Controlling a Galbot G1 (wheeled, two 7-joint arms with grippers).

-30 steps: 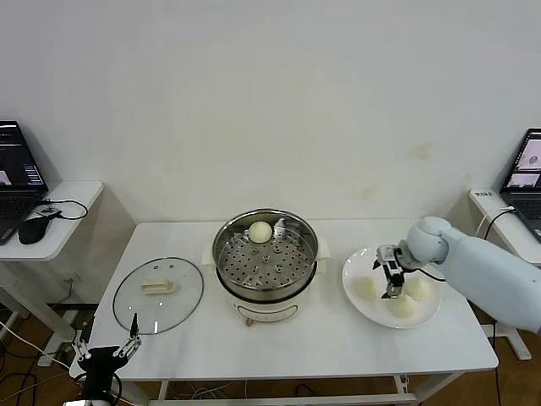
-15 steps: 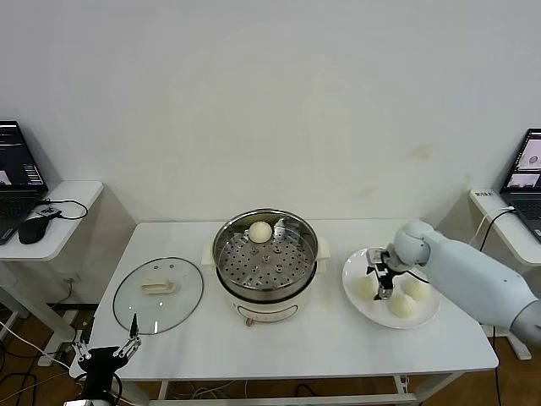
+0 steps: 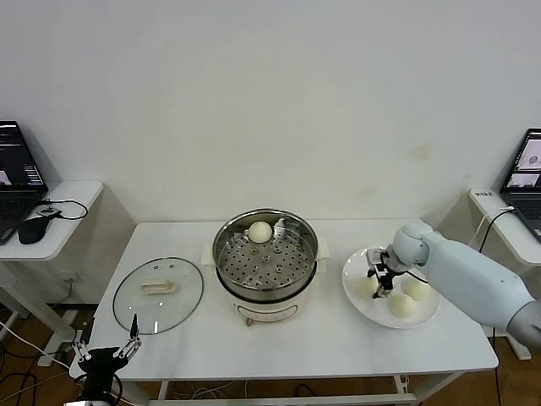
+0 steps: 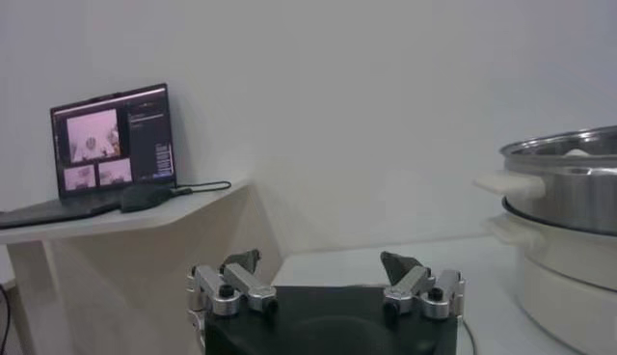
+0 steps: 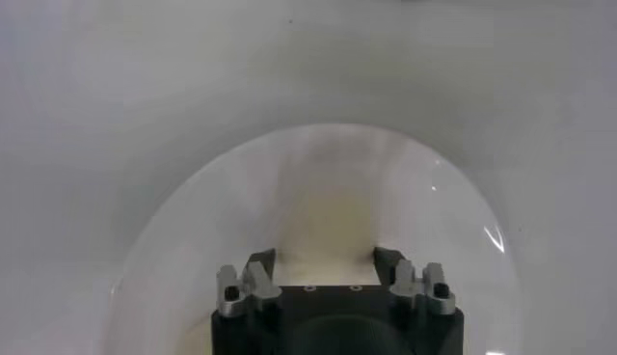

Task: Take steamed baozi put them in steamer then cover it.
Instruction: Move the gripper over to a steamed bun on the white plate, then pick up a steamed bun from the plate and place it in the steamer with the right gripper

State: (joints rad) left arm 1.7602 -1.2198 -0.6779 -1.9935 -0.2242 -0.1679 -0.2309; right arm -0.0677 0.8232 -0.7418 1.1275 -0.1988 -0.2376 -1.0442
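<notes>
At the worktop's (image 3: pixel 279 342) seven o'clock corner the left gripper (image 3: pixel 105 352) is held well above the table with its fingers spread wide, holding nothing. Just in from it, at about eight o'clock, the glass lid (image 3: pixel 158 293) lies flat with its cream handle up. In the middle stands the steamer (image 3: pixel 265 258), uncovered, with one steamed baozi (image 3: pixel 260 231) already on the perforated tray at the tray's twelve o'clock. At three o'clock sits the white plate (image 3: pixel 351 283), carrying three more buns. The right gripper (image 3: pixel 379 285) is down on the plate over the bun nearest the steamer (image 3: pixel 367 288), the fingers narrowed around its sides; the right wrist view shows the cream dough between them, though whether the grip is firm cannot be told.

These buns look light and soft, likely to dent under pressure, with a smooth skin that could slip. Taking one across its widest part, low on the sides, with a gentle squeeze would suit best.

Compared with a second ago, the right gripper has shifted from between the buns towards nine o'clock on the plate, and its fingers have drawn in.
</notes>
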